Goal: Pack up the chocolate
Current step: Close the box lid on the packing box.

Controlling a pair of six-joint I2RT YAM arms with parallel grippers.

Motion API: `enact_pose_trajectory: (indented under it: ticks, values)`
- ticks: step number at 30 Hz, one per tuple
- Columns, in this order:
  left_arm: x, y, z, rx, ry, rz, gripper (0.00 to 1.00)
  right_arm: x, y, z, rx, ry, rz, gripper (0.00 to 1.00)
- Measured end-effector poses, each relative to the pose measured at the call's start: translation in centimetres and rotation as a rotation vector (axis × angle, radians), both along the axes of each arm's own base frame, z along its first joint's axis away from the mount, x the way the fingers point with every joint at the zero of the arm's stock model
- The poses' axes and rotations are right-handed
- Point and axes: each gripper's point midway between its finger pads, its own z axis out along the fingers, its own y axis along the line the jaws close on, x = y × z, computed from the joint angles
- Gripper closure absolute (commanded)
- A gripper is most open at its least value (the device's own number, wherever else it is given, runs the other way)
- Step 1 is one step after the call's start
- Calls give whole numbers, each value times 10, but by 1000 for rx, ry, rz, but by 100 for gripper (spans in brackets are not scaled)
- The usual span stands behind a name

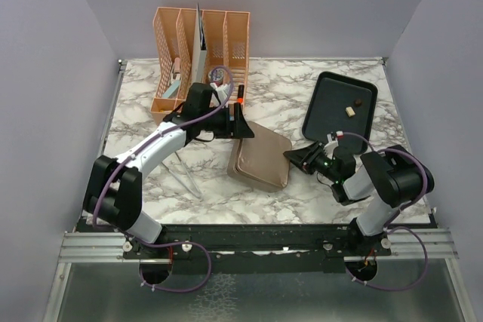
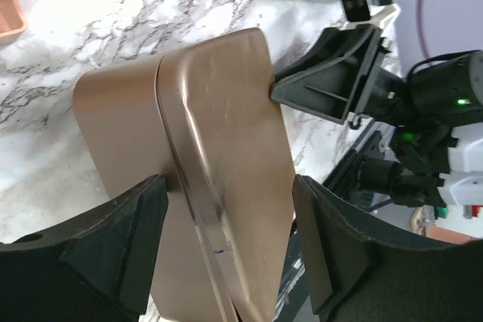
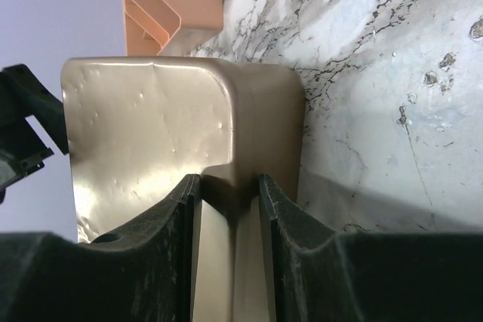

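A gold tin was seen lying near the middle of the marble desk, between the two arms. In the left wrist view its lid was seen sitting askew over the base, with a strip of the base showing beside it.

The left claw was held at the far left corner of the tin. Its fingers were spread wide, one on either side of the lid and close against its edges. Whether they were pressing on the lid could not be told.

The right claw was set at the right edge of the tin. Its fingers were drawn close together and the rim of the tin was clamped between them.

The chocolate was found on a black tray at the far right of the desk, well apart from the tin. Two small pieces could be made out there: a dark piece and a cream piece, lying just beside each other near the right side of the tray. No inside of the tin was shown in any view, so its contents could not be told.

An orange file rack was stood at the far edge of the desk, behind the left arm.
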Motion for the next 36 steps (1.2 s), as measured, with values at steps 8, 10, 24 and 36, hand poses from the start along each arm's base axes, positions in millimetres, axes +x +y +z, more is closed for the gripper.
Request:
enact_pose_trajectory:
  ticks: [8,10,24,36]
  values:
    - [-12,12,-3,-126,72,22,28,0,2,-1,50,-22,-6,83]
    - [-14,11,0,-143,79,20,28,0,1,-1,60,-26,-11,84]
    - [-20,-2,39,-372,129,39,49,-3,-1,-3,91,-11,-22,80]
    - [-28,-10,54,-425,157,13,42,-13,13,3,100,-20,59,76]
